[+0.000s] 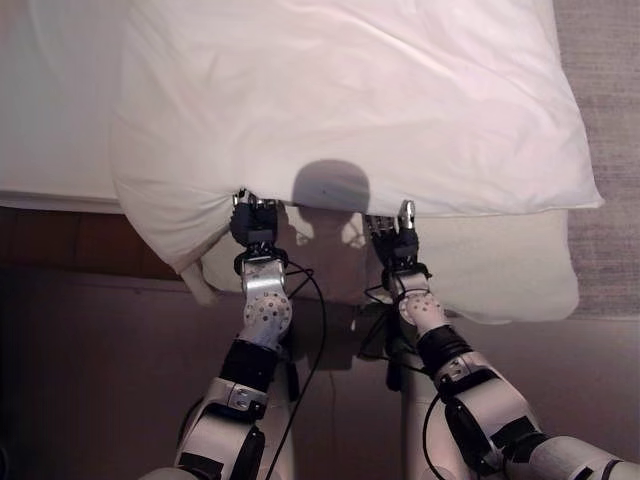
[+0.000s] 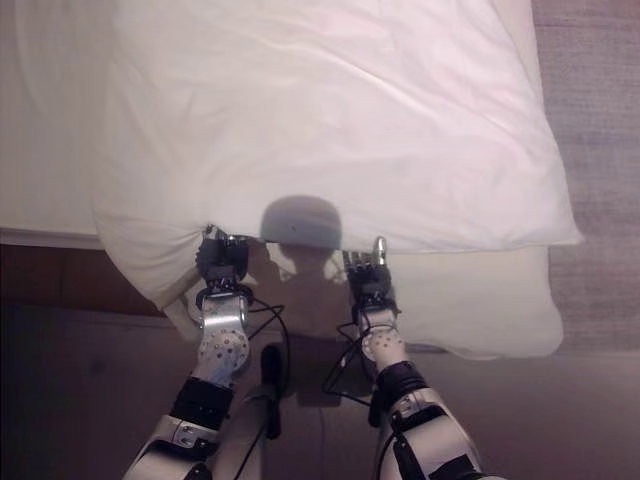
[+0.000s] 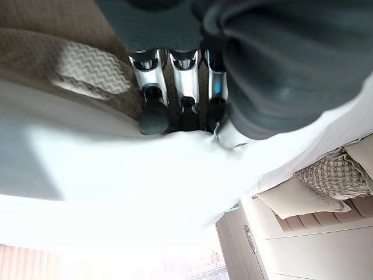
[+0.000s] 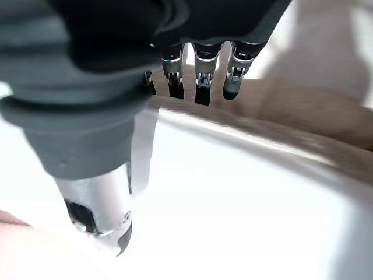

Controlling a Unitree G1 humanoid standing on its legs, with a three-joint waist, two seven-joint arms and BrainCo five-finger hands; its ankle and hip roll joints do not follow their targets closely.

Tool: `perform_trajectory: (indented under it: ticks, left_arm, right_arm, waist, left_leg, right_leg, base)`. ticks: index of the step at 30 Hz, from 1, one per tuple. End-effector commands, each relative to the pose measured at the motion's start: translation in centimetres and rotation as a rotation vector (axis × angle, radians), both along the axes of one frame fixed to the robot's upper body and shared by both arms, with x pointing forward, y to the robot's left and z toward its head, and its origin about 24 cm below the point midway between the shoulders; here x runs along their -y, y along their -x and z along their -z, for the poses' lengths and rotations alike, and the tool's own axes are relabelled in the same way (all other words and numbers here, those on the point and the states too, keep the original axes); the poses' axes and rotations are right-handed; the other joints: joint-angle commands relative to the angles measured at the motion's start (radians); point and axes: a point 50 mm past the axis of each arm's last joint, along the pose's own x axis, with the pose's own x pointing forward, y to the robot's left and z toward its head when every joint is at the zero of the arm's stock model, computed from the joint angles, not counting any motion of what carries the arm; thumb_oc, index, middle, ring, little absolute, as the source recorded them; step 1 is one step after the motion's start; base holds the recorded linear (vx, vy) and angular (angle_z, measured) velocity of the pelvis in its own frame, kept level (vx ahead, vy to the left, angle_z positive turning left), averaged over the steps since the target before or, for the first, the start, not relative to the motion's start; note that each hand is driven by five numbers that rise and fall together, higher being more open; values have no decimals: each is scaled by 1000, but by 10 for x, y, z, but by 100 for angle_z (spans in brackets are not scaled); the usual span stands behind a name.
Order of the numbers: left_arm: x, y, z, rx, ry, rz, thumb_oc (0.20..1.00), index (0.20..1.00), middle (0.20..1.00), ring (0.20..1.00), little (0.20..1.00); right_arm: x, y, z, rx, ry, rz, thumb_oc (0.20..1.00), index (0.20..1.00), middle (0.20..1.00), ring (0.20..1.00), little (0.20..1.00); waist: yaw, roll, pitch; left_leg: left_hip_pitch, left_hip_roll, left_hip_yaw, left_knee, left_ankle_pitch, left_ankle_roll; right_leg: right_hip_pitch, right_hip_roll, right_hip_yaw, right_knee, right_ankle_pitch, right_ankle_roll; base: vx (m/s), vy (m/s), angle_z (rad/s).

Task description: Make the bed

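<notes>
A big white duvet (image 1: 350, 100) lies across the bed, and its near edge hangs over a cream blanket (image 1: 500, 270). My left hand (image 1: 255, 222) is at that near edge, where the cloth puckers toward it. In the left wrist view its fingers (image 3: 183, 87) curl down onto the white cloth (image 3: 145, 175) and pinch it against the thumb. My right hand (image 1: 395, 240) is a little further right along the same edge, with its thumb raised against the cloth. In the right wrist view its fingers (image 4: 201, 76) reach out straight above the white cloth (image 4: 233, 192).
The bed's white sheet (image 1: 50, 100) spreads to the left of the duvet. A brown wooden bed frame (image 1: 70, 245) runs below it. Grey carpet (image 1: 610, 80) lies to the right of the bed.
</notes>
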Motion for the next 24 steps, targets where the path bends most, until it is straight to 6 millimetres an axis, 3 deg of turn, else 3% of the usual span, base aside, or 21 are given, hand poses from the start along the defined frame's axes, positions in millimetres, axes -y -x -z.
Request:
perform_trajectory:
  ticks: [1, 7, 15, 24]
  left_arm:
    - [-19, 19, -58, 284, -59, -130, 200, 200, 200, 200, 200]
    - [-39, 22, -60, 259, -79, -232, 200, 200, 200, 200, 200]
    - [-61, 27, -58, 223, -87, -330, 200, 200, 200, 200, 200]
    - [-68, 29, -59, 225, -97, -357, 200, 200, 200, 200, 200]
  right_arm:
    - [10, -2, -28, 114, -71, 68, 1000, 1000, 1000, 1000, 1000]
    - [50, -2, -41, 156, -34, 180, 1000, 1000, 1000, 1000, 1000]
    - [95, 6, -43, 141, 23, 317, 1000, 1000, 1000, 1000, 1000]
    - [135, 11, -48, 110, 83, 431, 1000, 1000, 1000, 1000, 1000]
  waist:
    - [26, 22, -56]
    - [27, 29, -64]
    - [17, 25, -77]
    - [7, 12, -90]
  left_leg:
    - [-41, -89, 14, 4, -24, 81]
    - [-52, -94, 18, 16, -36, 85]
    - [-71, -90, 24, 36, -45, 84]
    - [-83, -84, 31, 50, -56, 81]
  right_leg:
    - [17, 41, 5, -25, 23, 12]
    - [4, 32, 4, -10, 14, 19]
    - [-23, 29, 6, 16, 6, 21]
    - [-39, 30, 12, 29, 1, 23]
  base:
    - [0, 0, 0]
    - [26, 15, 0]
    - [5, 3, 0]
    - [0, 0, 0]
